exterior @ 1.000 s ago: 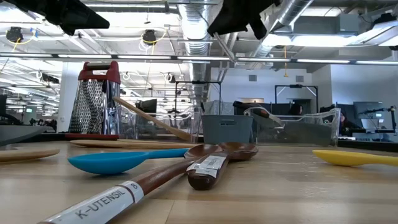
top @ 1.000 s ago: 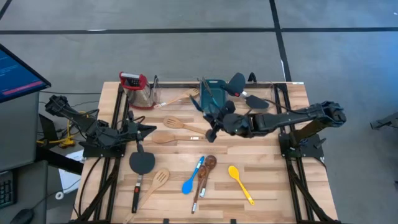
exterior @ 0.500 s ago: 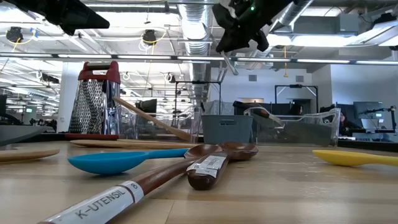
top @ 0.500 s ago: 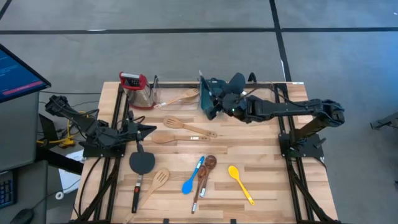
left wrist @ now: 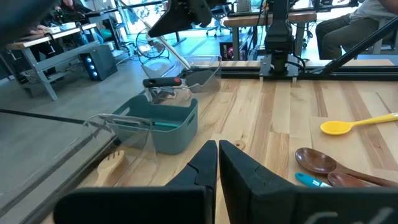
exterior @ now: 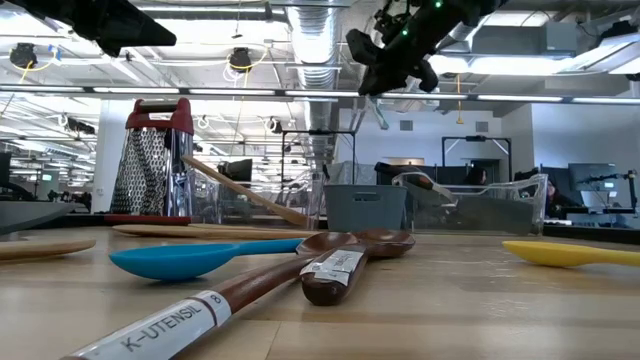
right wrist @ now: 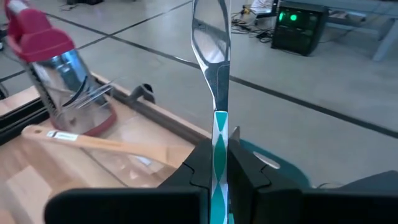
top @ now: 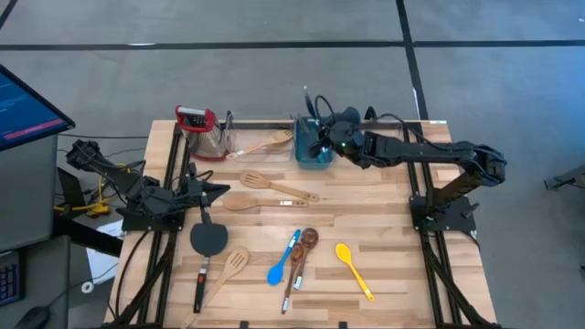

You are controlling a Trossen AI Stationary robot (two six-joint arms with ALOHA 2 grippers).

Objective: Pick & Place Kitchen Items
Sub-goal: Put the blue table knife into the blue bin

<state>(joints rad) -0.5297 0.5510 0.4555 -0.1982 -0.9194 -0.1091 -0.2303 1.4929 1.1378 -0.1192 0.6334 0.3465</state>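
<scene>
Since the earlier frames, the right arm has been swung from the middle of the table back to its far edge, and its gripper (top: 322, 143) is now held above the teal tub (top: 313, 157). A thin silver-and-teal utensil (right wrist: 216, 93) is clamped between its closed fingers (right wrist: 245, 171) and stands upright, its shiny head pointing up; what kind of utensil it is cannot be told.

Everything is laid on a wooden table (top: 393, 228). The left arm is parked at the table's left side, with its gripper (left wrist: 217, 158) closed and empty, well above the table near a black spatula (top: 207, 242).

Clear plastic bins (exterior: 480, 205) are set along the far edge beside the tub. A red-topped metal grater (top: 201, 128) is stood at the far left corner. A pale wooden slotted spatula (top: 260, 144) is leaned out of the bin next to it.

Two more pale wooden utensils are laid mid-table: a slotted spatula (top: 274, 185) and a plain spoon (top: 247, 203). Another slotted spatula (top: 224, 274) lies near the front edge, beside the black one. Further right, a blue spoon (top: 281, 262) and two dark-brown wooden spoons (top: 300, 256) are lying close together, the brown pair touching. A yellow spoon (top: 352, 267) is lying apart on their right.
</scene>
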